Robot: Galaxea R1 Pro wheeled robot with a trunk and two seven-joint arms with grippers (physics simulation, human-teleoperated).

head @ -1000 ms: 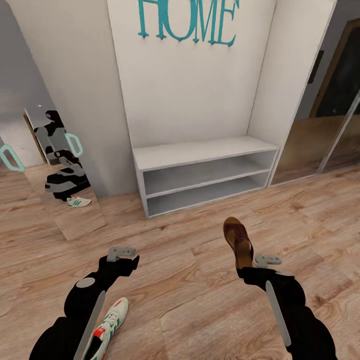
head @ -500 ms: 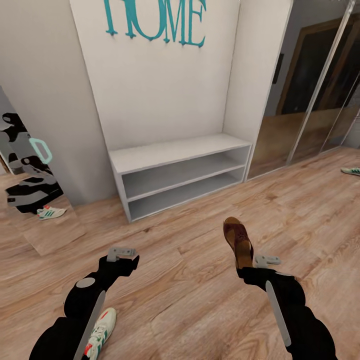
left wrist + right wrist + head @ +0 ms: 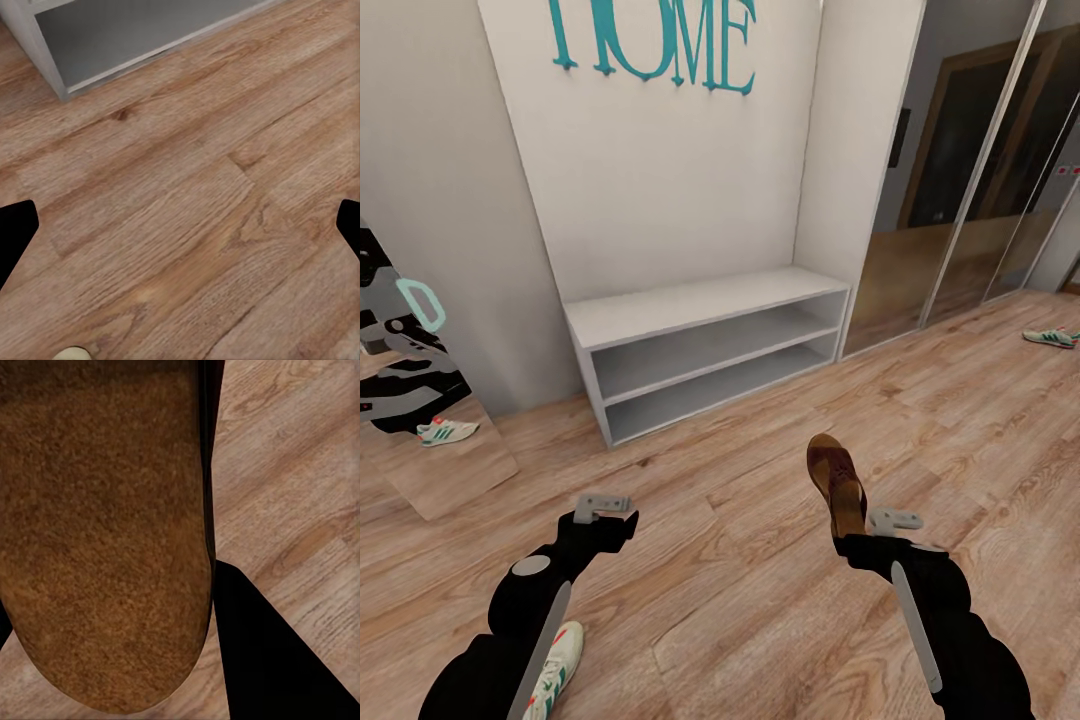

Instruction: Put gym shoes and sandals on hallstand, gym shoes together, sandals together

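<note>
Right gripper (image 3: 868, 528): pinching 1 sandal (image 3: 837, 482) by heel, off floor.
Left gripper (image 3: 603, 506): spread, empty.
Rack ahead: plain white 2-shelf bench (image 3: 690, 310), prob. the hallstand; check before placing.
Gym shoes: 1 under left arm (image 3: 558, 668), 1 far right (image 3: 1050, 337).
</note>
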